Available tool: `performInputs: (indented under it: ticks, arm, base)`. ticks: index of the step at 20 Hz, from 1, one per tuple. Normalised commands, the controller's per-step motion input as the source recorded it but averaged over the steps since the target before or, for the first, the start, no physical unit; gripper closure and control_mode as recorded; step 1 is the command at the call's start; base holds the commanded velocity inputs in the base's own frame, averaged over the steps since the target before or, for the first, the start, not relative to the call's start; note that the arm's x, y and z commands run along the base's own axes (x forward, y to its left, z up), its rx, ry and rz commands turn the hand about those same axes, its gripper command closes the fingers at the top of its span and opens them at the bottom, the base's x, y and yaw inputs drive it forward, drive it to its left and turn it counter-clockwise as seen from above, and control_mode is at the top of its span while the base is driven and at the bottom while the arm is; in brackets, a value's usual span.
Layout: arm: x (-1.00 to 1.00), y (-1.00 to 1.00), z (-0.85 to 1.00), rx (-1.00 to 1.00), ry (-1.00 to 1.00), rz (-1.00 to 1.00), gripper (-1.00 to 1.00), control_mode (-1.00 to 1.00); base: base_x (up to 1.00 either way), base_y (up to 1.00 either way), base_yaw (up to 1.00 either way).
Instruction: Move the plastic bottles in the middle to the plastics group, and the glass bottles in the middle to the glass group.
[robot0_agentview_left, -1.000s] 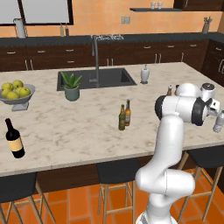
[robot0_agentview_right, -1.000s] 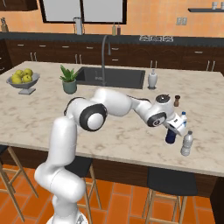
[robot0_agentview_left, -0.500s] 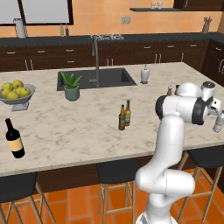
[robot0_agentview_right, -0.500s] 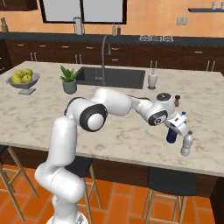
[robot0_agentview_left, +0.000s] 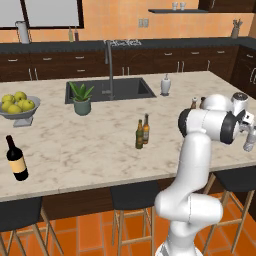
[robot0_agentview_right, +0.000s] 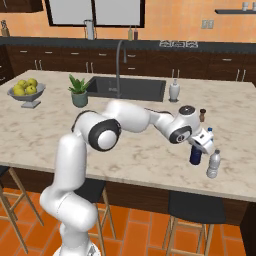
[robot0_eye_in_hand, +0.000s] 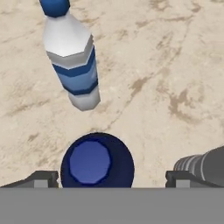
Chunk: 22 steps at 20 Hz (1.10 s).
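The tool (robot0_eye_in_hand: 107, 177) stands open above the dark blue bottle (robot0_eye_in_hand: 97, 161), one fingertip (robot0_eye_in_hand: 39, 178) on each side at the bottom of the hand view, not touching it. The bottle stands on the table (robot0_eye_in_hand: 175, 65), tall, with a round blue cap. The water bottle (robot0_eye_in_hand: 72, 61) is near, in the upper left. I judge that a sideways move of the tool could knock either bottle over.
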Motion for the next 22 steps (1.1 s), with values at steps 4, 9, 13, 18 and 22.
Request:
performInputs:
  ticks: [4, 9, 13, 18, 22]
  arm:
    - [-0.23, 0.02, 0.18, -0.06, -0.04, 0.0, -1.0, -1.0]
    - [-0.09, 0.23, 0.16, -0.09, -0.04, 0.0, -1.0, -1.0]
    - [-0.17, 0.33, 0.13, -0.11, -0.03, 0.0, -1.0, -1.0]
    - [-0.24, 0.47, 0.14, -0.13, -0.08, 0.04, -1.0, -1.0]
    - [-0.3, 0.33, 0.1, -0.09, -0.1, 0.14, -1.0, -1.0]
  base:
    - [0.0, 0.0, 0.0]
    - [0.0, 0.0, 0.0]
    - [0.0, 0.0, 0.0]
    - [0.0, 0.0, 0.0]
    - [0.0, 0.0, 0.0]
